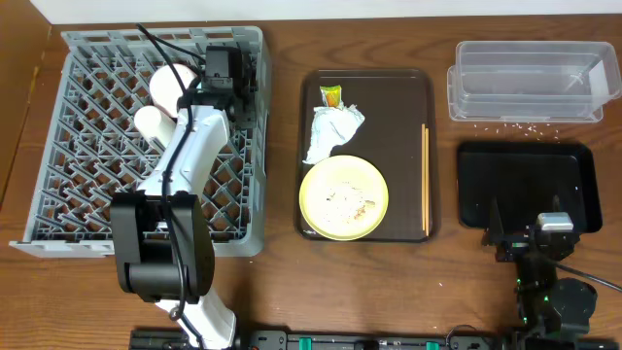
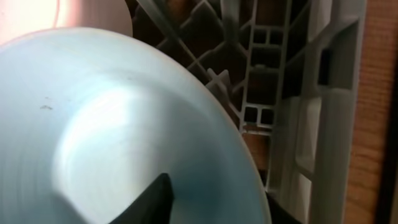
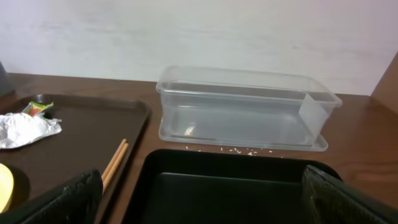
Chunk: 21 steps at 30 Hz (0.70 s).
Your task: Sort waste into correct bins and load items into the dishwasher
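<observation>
One light blue bowl (image 2: 124, 124) is noted in grey rack (image 1: 68, 194), upper left; left gripper (image 1: 201, 87) at it, grip cannot be told; right gripper (image 3: 199, 199) spread apart; centre: one plate (image 1: 343, 197), one napkin (image 1: 333, 131), two chopsticks (image 1: 425, 180).

White tubular left arm (image 1: 190, 146) with bulky black joint housings; thin black cable (image 1: 154, 41) looping above; black right arm (image 1: 549, 292), grey wrist block (image 1: 556, 223).

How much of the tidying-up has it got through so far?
Done: two white dishes sit in the grey rack. In hand: the left gripper is at the light blue bowl over the rack. Left: yellow plate, chopsticks, napkin and wrapper lie on the brown tray; clear tub and black tray look empty.
</observation>
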Available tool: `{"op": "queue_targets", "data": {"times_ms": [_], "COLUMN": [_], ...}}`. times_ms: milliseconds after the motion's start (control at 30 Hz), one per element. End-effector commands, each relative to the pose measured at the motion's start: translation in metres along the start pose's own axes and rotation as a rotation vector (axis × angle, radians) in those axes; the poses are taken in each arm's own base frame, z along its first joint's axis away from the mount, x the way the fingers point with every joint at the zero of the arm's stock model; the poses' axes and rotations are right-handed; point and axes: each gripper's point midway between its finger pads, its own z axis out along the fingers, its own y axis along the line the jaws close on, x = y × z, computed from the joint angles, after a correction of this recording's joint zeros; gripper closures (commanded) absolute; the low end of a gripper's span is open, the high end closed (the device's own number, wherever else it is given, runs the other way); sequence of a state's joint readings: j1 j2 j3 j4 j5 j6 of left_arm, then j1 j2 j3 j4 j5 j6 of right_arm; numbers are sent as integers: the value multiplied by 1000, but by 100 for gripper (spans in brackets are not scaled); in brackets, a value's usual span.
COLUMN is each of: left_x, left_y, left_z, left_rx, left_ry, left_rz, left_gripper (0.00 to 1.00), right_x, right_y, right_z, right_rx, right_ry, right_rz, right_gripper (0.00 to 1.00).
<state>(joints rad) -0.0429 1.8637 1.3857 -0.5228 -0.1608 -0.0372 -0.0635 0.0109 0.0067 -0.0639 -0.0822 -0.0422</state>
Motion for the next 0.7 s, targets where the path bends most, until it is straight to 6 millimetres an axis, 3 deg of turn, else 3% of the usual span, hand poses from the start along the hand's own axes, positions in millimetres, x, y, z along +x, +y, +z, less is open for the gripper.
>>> {"op": "queue_targets", "data": {"times_ms": [0, 167, 367, 533, 667], "left_x": [14, 9, -2, -20, -38], "left_y": [-2, -3, -2, -11, -6], "left_z": [9, 9, -1, -35, -65], "left_rx": [12, 14, 24, 158, 301], "left_ry": [43, 21, -14, -81, -143], "left_rz": [-8, -25, -112, -187, -275], "left_gripper": [73, 91, 92, 93, 92], "right_x": [0, 0, 0, 0, 0], "right_y": [-1, -1, -1, -1, -1], "right_z": [0, 0, 0, 0, 0], "right_rx": [4, 4, 4, 4, 4], "right_ry": [0, 0, 0, 0, 0], "right_rz": [-14, -14, -14, -14, -14], "right_gripper": [1, 1, 1, 1, 1]}}
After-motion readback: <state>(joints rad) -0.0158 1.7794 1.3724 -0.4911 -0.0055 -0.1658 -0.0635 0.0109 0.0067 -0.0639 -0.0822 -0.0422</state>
